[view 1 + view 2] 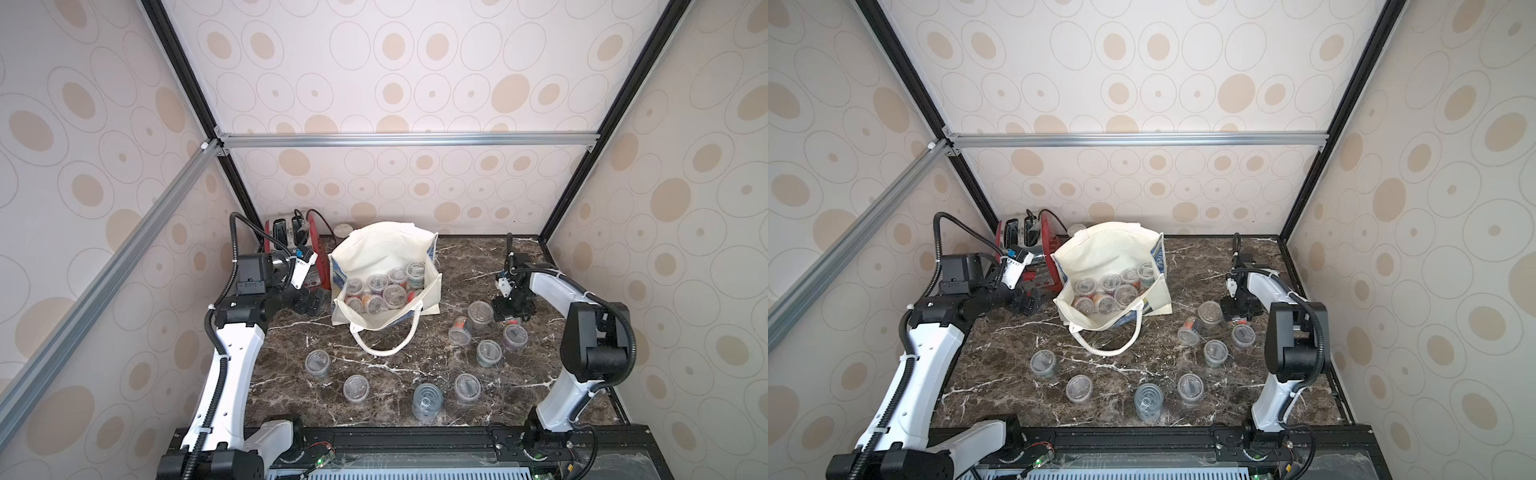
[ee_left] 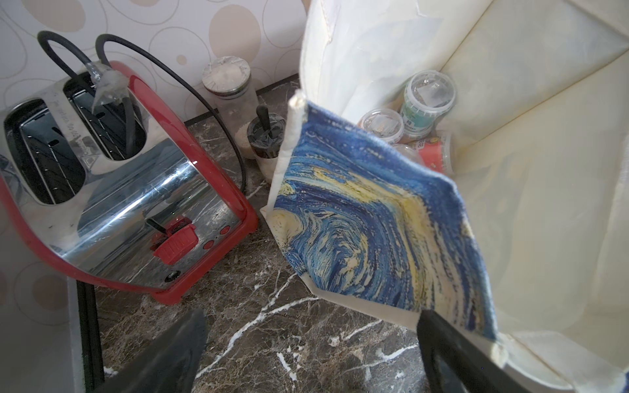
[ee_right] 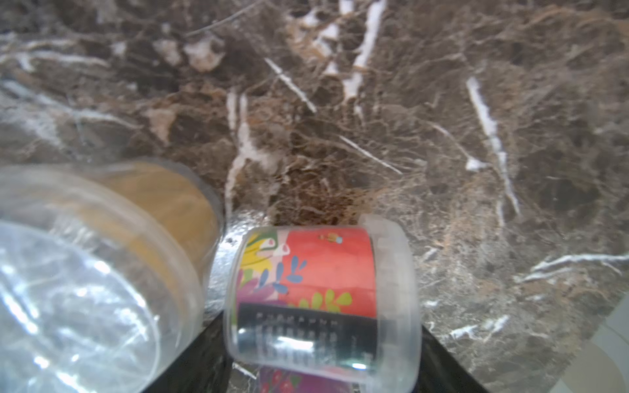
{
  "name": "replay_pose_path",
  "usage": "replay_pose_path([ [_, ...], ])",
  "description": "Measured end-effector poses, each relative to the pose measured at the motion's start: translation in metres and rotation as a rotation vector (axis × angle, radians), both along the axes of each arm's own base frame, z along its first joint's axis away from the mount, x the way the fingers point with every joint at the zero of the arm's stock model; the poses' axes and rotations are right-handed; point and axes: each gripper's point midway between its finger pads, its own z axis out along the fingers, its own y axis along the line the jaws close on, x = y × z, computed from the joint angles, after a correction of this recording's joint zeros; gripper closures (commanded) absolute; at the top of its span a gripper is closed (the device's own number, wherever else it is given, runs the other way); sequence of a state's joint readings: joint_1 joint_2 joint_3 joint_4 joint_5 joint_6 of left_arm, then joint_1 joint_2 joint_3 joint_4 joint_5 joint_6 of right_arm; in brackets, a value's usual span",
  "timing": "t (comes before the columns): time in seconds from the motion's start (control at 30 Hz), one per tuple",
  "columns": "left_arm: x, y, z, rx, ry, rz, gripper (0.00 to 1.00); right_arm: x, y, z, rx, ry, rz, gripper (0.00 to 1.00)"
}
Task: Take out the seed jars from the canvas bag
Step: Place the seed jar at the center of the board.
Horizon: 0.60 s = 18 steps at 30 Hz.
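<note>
Ribbed clear container (image 1: 428,401) stands closest, at the middle of the front edge of the marble table (image 1: 478,257).

Seed jars (image 1: 489,352) out of the bag: seven on the table. Three sit toward the front edge, flanking the ribbed container. Four cluster toward the right edge.

Canvas bag (image 1: 374,245) is at the back edge, centre, with its mouth open and one loop handle lying forward on the table. About eight more seed jars are packed inside it, lids up.

Left gripper (image 1: 309,305): jaws spread wide, nothing between them, just beside the bag's blue-and-yellow printed side (image 2: 374,231).

Right gripper (image 1: 513,320): low over the table near the right edge, beside the cluster. A red-labelled seed jar (image 3: 320,299) lies on its side between the fingers. Cannot tell whether they clamp it; the wrist view is blurred.

Back left corner: red and chrome toaster (image 2: 119,204). Between it and the bag are a glass jar with a pale lid (image 2: 226,75) and a small jar with a dark handle sticking out.
</note>
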State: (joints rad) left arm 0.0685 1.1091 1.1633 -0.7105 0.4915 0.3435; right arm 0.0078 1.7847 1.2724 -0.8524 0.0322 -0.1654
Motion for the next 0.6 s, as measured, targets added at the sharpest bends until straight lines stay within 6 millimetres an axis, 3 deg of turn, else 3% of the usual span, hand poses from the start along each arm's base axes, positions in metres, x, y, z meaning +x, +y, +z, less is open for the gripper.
replay_pose_path([
  [0.4, 0.005, 0.002, -0.003, 0.002, 0.004, 0.012, 0.02, -0.025, 0.03, -0.002, 0.028, 0.068, 0.099, 0.27],
  [0.6, 0.006, 0.002, -0.004, -0.001, 0.009, 0.009, 0.02, -0.041, 0.048, -0.002, 0.019, 0.113, 0.15, 0.21],
])
